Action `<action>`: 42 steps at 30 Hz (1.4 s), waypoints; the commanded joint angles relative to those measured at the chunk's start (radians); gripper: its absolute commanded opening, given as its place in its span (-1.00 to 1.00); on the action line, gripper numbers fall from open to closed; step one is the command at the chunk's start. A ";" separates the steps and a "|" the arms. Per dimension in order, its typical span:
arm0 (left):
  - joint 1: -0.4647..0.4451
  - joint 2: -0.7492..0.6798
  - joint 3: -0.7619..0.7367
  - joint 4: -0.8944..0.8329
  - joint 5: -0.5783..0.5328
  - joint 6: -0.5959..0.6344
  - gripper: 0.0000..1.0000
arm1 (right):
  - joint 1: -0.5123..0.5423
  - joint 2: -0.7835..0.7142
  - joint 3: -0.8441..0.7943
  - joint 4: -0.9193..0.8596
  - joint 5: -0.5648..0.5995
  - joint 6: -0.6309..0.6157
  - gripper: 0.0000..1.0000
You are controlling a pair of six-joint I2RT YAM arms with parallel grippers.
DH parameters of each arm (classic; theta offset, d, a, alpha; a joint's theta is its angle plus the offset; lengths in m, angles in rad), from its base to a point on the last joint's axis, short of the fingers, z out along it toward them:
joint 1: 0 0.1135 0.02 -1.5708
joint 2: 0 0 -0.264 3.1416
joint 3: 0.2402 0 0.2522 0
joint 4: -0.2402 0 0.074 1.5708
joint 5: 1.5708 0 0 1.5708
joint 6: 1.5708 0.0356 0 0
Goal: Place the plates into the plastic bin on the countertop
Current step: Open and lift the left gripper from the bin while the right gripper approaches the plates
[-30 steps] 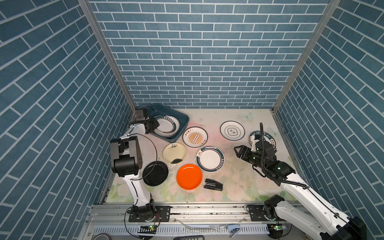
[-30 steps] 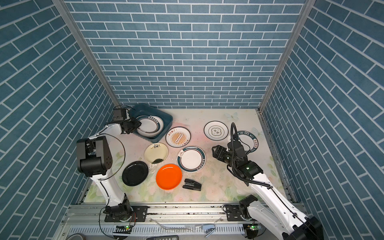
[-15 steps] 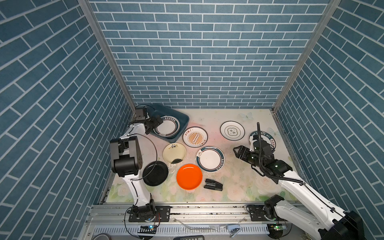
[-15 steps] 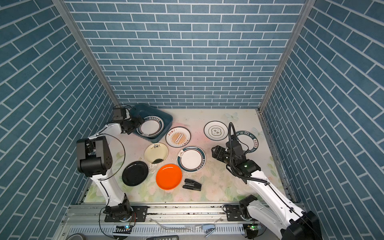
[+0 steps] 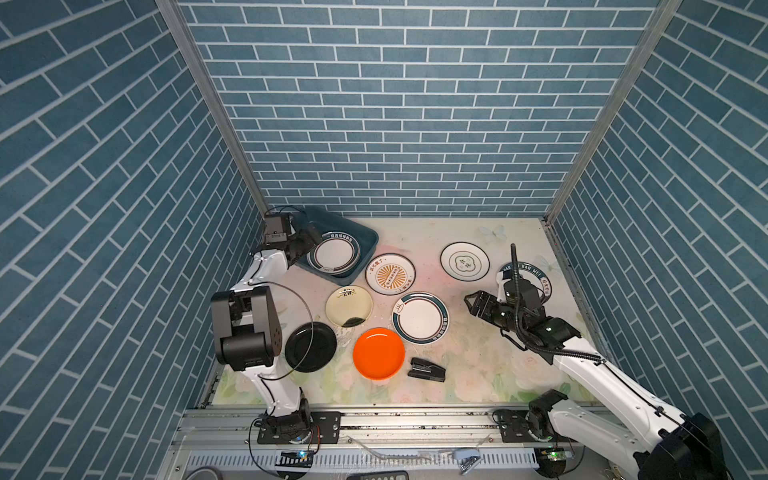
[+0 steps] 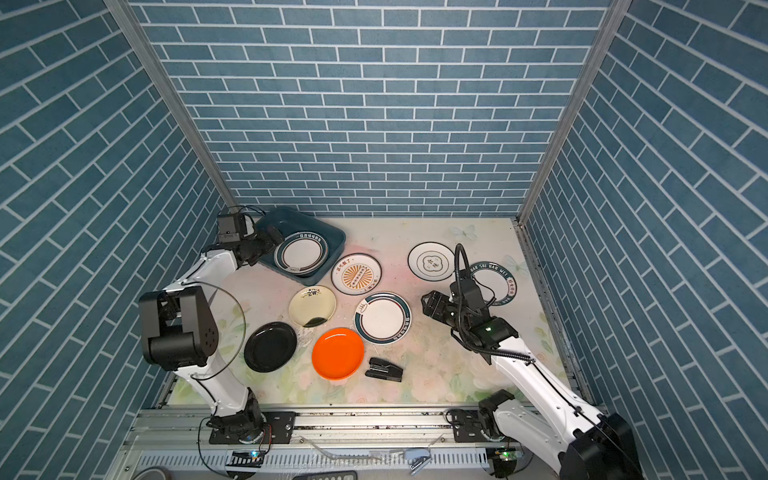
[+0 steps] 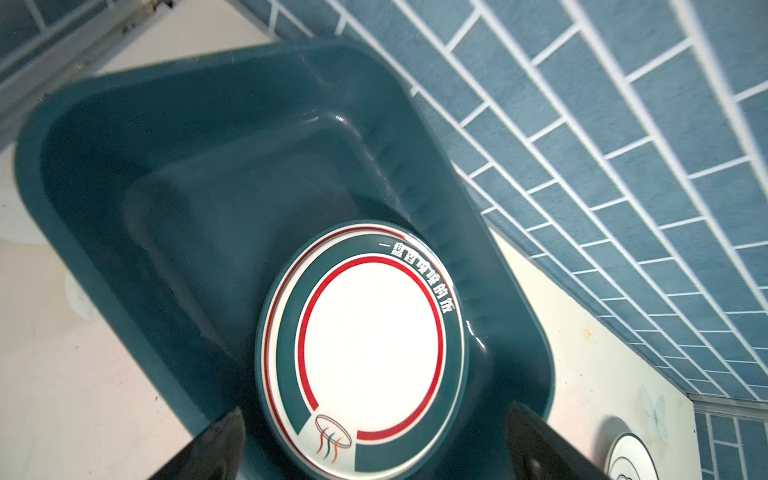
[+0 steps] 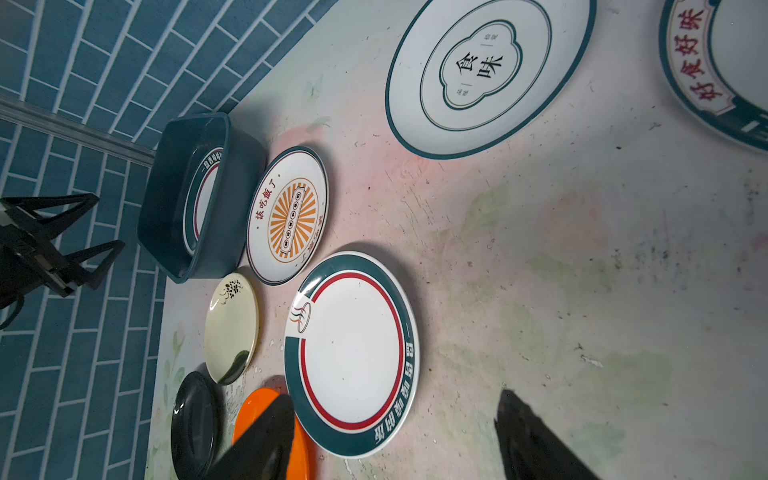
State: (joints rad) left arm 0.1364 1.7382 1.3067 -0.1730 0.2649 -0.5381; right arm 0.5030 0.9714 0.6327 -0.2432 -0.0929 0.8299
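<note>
One in view, lower centre: teal-rimmed plate (image 7: 370, 349) lying in plastic bin (image 7: 104, 166)
Left hand (image 7: 374, 409): wide, empty
Right hand (image 8: 395, 395): apart, empty
Handling: likely stiff, slick, breakable; pinch the rim

White arms (image 5: 602, 374), black joints (image 5: 243, 328), cables (image 5: 515, 270)

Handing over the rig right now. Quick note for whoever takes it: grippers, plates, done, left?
Left gripper: open, empty, at the plastic bin's left edge.
Right gripper: open, empty, over the countertop, right of the teal-banded plate.
Done: one red-ringed plate lies in the bin; whether others sit beneath is unclear.
Left: seven on the countertop: sunburst plate, emblem plate, lettered plate partly under the right arm, cream plate, teal-banded plate, black plate, orange plate.
Ignore the stapler-like object.
</note>
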 commanded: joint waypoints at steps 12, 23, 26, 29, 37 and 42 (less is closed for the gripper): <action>-0.210 -0.402 -0.231 0.028 -0.142 0.010 0.99 | -0.004 0.082 -0.070 0.114 -0.052 0.011 0.54; -0.409 -0.524 -0.362 -0.005 -0.187 0.008 0.99 | -0.004 0.153 -0.118 0.202 -0.093 0.015 0.49; -0.410 -0.544 -0.395 -0.011 -0.215 0.013 0.99 | -0.004 0.169 -0.142 0.228 -0.103 0.021 0.45; -0.410 -0.555 -0.416 -0.004 -0.222 0.016 0.99 | -0.004 0.192 -0.154 0.246 -0.111 0.029 0.40; -0.409 -0.575 -0.436 0.005 -0.217 0.047 0.99 | -0.002 0.248 -0.198 0.353 -0.158 0.051 0.18; -0.409 -0.628 -0.488 0.041 -0.269 0.051 0.99 | 0.002 0.302 -0.214 0.413 -0.179 0.063 0.03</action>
State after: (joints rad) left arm -0.2718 1.1439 0.8497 -0.1570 0.0391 -0.5060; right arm 0.5018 1.2472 0.4335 0.1040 -0.2489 0.8669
